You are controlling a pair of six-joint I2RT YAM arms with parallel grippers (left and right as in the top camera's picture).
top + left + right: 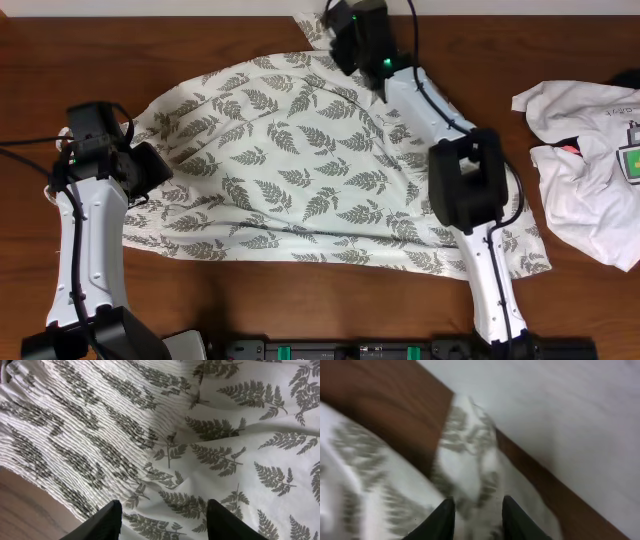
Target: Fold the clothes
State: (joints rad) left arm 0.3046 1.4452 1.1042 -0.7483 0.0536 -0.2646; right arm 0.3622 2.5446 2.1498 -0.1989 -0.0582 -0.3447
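Wooden table (250, 300), thin crumpled fern-print clothes (300, 170)

- The clothes (300, 170): thin white cloth, matt, printed with grey-green ferns, softly creased.
- One band of the clothes (60, 450): finely ribbed, gathered in close ridges; smooth cloth beside it.
- Table (200, 40) under the clothes: brown wood, smooth, with slight sheen.
- Plain white garment (585, 200), right of the clothes: matt cloth, crumpled.
- Left gripper (164, 512) over the clothes: fingers (107, 522) of black matt plastic.
- Right arm (425, 105) above the clothes: white plastic shell, smooth, glossy.
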